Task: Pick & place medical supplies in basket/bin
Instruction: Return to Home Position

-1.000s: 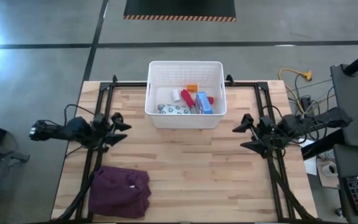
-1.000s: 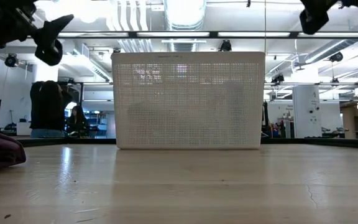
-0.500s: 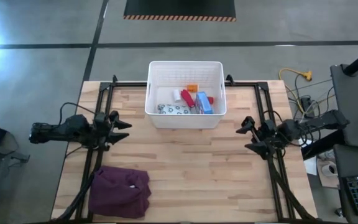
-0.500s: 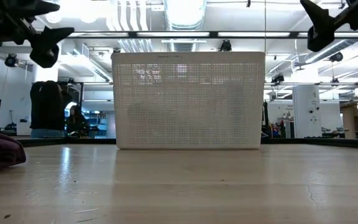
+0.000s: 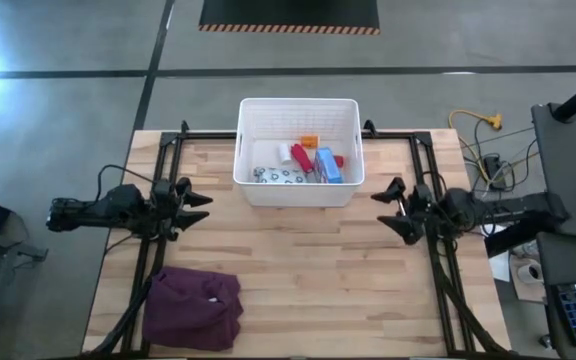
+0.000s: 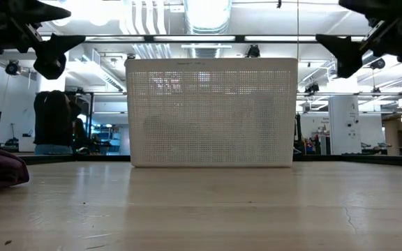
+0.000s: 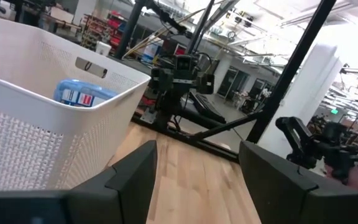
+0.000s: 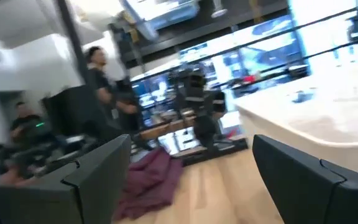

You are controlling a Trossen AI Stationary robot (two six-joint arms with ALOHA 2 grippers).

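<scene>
The white slotted basket [image 5: 298, 150] stands on its base at the table's far middle, also seen in the low view [image 6: 211, 111]. Inside it lie the blue first-aid box [image 5: 328, 165], red bottles and tubes [image 5: 301, 157], the patterned packet [image 5: 280, 176] and a small white piece [image 5: 284, 152]. My left gripper [image 5: 196, 196] hovers open to the basket's left, above the table; its wrist view shows the basket wall [image 7: 42, 124] and the blue box [image 7: 79, 94]. My right gripper [image 5: 393, 205] hovers open to the basket's right.
A maroon cloth [image 5: 193, 307] lies bunched at the table's near left corner and shows in the right wrist view [image 8: 148, 177]. Black frame rails [image 5: 163, 170] run along both table sides. Bare wood [image 5: 308, 270] spreads between the arms. People stand in the room behind.
My right gripper has swung a little toward the far edge and the basket, its arm now lying level across the table's right edge, and it sits lower in the low view. My left gripper has rolled slightly in place. Both stay open; nothing in the basket has moved.
</scene>
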